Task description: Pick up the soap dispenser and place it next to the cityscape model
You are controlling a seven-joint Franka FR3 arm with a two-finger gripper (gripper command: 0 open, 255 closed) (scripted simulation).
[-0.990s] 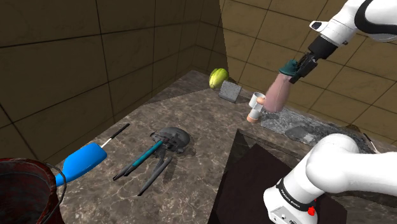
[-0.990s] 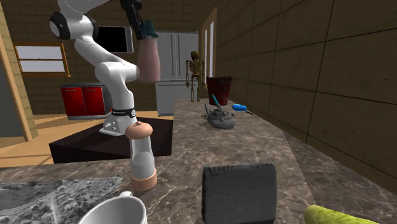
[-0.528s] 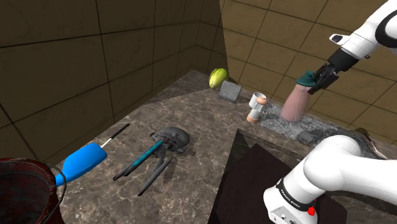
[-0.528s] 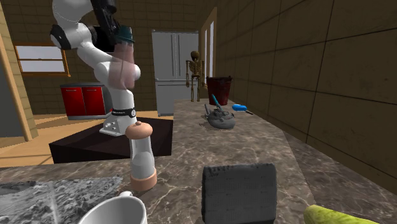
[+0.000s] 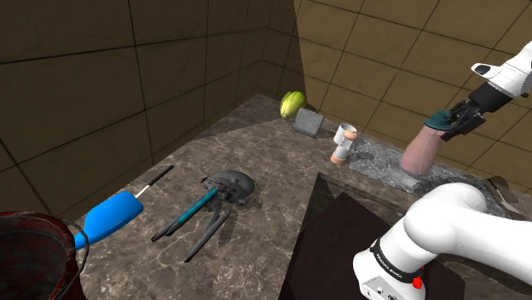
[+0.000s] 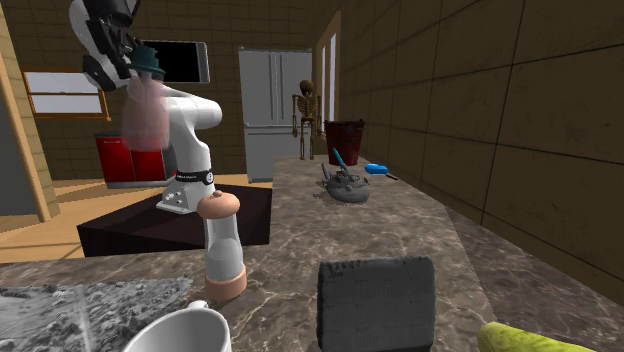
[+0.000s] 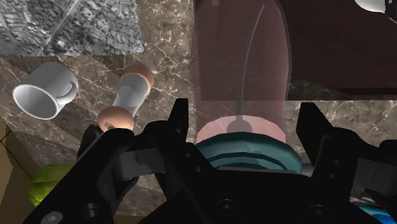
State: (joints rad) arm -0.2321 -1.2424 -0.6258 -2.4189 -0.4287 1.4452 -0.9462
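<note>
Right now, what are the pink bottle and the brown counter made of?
The see-through pink bottle with teal pump cap looks like plastic or glass: its inner tube shows through. The brown veined counter looks like smooth stone, maybe marble.

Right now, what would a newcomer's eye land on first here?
The pink see-through soap dispenser with a teal pump, clasped by the black gripper, hanging tilted in the air at the shoulder view's right, near the grey cityscape model. Next, the blue-headed tool on the marble counter at that view's lower left, and the skeleton by the fridge in the second exterior view.
</note>
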